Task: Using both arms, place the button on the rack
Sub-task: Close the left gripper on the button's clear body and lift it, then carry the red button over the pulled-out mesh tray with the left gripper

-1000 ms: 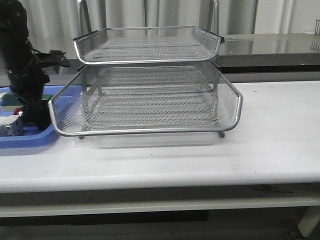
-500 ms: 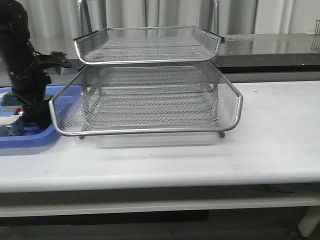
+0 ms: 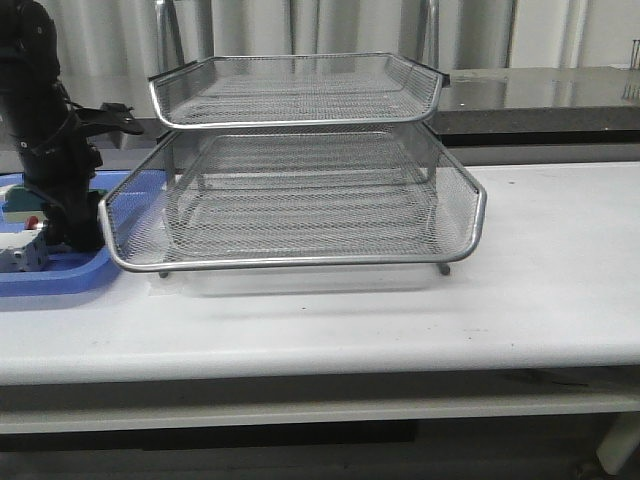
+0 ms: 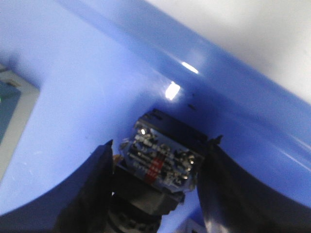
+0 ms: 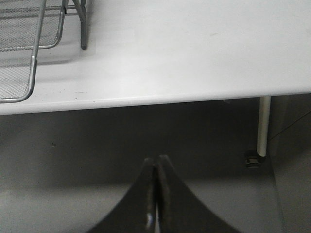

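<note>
The button point(image 4: 163, 160) lies in the blue tray point(image 4: 97, 73), its blue-black rear block with metal terminals facing the left wrist camera; its red head does not show there. My left gripper point(image 4: 163, 145) is closed on the button, with one dark finger on each side of the button and a sliver of blue showing beside the block. In the front view the left gripper point(image 3: 78, 232) reaches down into the blue tray point(image 3: 60, 275) just left of the rack point(image 3: 300, 262). My right gripper point(image 5: 156, 162) is shut and empty, raised past the table's front edge over the floor, out of the front view.
A white boxy component point(image 3: 20, 256) and a green part point(image 3: 12, 200) sit in the tray by the left arm. The rack's corner point(image 5: 30, 73) and a leg point(image 5: 83, 29) show in the right wrist view. A table leg point(image 5: 263, 126) stands at the right.
The left gripper has closed on the button in the tray. The rack and the right gripper have not moved.
</note>
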Controlling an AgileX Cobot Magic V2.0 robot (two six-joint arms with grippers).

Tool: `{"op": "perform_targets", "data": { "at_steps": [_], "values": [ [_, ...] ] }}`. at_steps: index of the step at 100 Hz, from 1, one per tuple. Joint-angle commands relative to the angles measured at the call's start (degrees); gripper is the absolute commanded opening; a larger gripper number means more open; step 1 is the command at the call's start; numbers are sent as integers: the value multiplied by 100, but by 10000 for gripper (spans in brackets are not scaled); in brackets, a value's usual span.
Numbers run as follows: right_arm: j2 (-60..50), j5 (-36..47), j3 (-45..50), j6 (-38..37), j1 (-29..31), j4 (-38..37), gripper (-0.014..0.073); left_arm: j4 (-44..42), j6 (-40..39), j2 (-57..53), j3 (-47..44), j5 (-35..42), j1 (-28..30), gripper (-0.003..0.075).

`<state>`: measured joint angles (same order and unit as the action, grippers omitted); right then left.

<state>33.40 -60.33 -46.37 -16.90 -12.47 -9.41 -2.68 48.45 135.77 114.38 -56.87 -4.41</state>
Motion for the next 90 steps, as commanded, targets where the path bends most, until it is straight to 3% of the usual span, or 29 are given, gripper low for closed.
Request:
{"op": "perform_targets", "data": {
  "at_steps": [1, 35, 90],
  "values": [
    [23, 302, -135, 7, 25, -118, -67, 111, -103, -393, 409, -171, -17, -13],
    [23, 302, -135, 7, 25, -118, -67, 311, -211, -538, 1632, -1600, -6, -13],
    [23, 297, -135, 7, 25, -118, -67, 419, -1234, -1494, 1488, -1613, -19, -13]
  ]
}}
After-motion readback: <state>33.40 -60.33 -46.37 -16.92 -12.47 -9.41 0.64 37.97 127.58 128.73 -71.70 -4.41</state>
